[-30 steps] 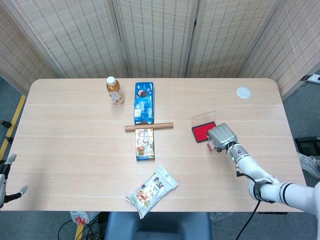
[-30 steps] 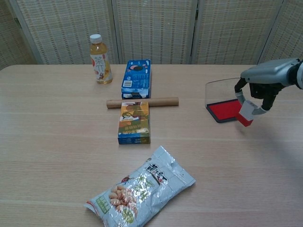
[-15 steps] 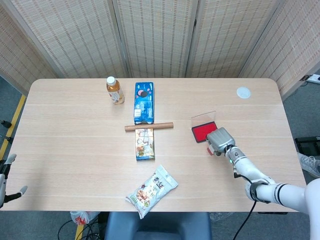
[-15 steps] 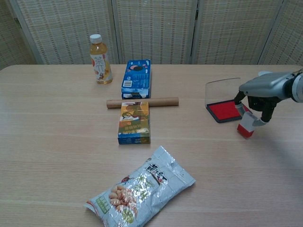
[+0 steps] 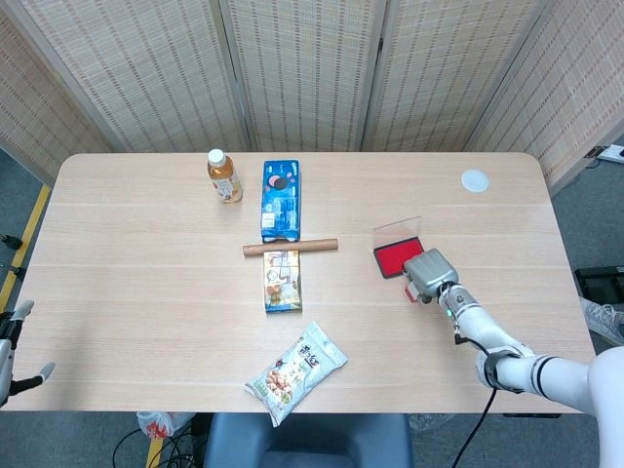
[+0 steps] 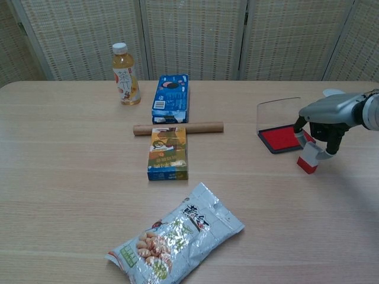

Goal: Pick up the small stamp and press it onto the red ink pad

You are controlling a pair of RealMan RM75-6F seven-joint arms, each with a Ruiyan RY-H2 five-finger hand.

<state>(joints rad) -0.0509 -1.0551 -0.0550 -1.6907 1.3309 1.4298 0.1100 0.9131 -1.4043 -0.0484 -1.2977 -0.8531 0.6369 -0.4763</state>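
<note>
tea bottle (image 6: 125,74), blue box (image 6: 171,98), snack bag (image 6: 177,238)

Robot test room or lab: pale wooden table (image 5: 136,273) of assorted groceries, enclosed by woven folding screens (image 5: 302,68)

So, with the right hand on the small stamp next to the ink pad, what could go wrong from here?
1. The right hand holds the small stamp upright on the table beside the red ink pad; pressed at an angle, it might ink unevenly or slip from the fingers.
2. The pad's clear lid stands open behind it; the hand could bump it while moving over.
</note>
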